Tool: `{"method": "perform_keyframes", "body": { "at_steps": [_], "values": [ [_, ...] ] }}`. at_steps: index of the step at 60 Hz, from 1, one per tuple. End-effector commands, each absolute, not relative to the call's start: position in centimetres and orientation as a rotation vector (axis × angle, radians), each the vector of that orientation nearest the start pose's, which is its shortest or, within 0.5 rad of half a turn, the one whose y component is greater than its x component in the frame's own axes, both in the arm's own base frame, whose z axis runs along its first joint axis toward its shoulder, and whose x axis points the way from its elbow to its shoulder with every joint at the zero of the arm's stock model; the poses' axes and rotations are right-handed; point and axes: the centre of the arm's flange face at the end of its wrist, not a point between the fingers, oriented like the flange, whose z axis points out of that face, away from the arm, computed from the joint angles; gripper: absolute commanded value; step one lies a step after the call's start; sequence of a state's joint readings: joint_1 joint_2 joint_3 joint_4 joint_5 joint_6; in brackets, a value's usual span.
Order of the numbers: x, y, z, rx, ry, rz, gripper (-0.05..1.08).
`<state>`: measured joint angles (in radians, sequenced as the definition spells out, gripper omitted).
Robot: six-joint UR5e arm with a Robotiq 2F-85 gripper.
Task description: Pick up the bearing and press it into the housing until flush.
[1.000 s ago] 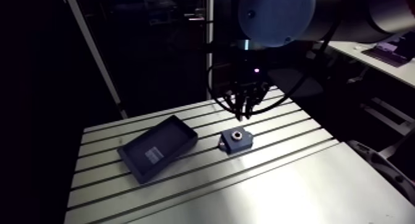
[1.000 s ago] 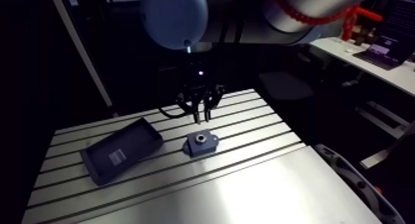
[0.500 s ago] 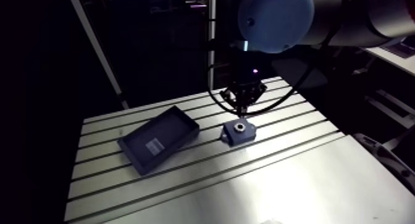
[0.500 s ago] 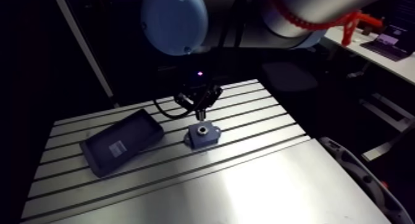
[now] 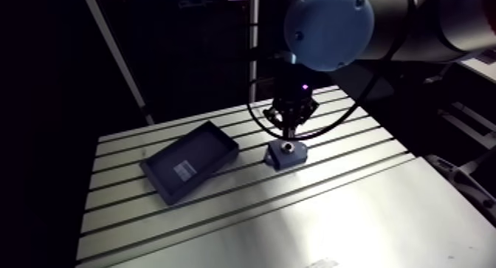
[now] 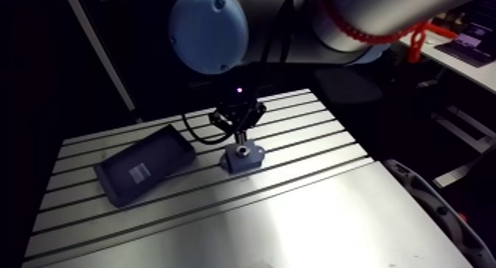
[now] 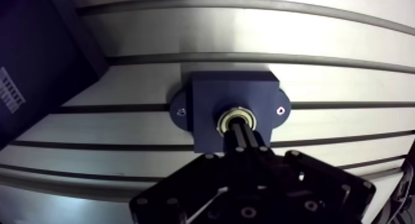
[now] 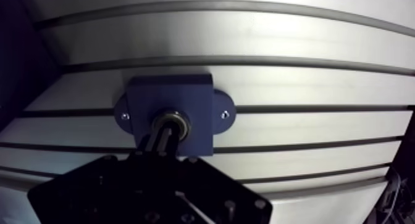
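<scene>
Pushing off-centre looks the chief risk: the black two-finger gripper (image 7: 238,131) has its fingers pressed together with nothing pinched between them, and their tips are set down on the small silver ring bearing (image 7: 235,118), which sits in the round bore of the dark blue block housing with two screwed ears (image 7: 231,94); whether the bearing is flush I cannot tell, since the fingers cover part of its rim. The tips seem to rest on one side of the ring and not across its centre, so more force could, I judge, cock the bearing in the bore and jam it, or let the tips slip into its central hole. Each ear shows a screw, but if these do not hold, the housing could slide along the slotted aluminium bench (image 5: 332,212). It stands about midway along the bench, nearer the back edge. A dark blue shallow rectangular tray with a white label (image 5: 188,165) lies beside it toward a back corner, apart from it, and nothing stands in the way of the press
</scene>
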<state>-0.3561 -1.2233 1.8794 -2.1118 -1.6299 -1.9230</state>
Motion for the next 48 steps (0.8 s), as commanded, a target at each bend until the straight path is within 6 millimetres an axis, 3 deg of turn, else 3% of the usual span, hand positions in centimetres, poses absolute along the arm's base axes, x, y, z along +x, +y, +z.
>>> {"method": "perform_keyframes", "body": {
  "at_steps": [1,48],
  "values": [
    [-55.1,6.9,20.7,0.000,3.003,0.022,1.08],
    [-55.2,7.0,19.5,0.000,3.013,0.033,1.08]
  ]
}}
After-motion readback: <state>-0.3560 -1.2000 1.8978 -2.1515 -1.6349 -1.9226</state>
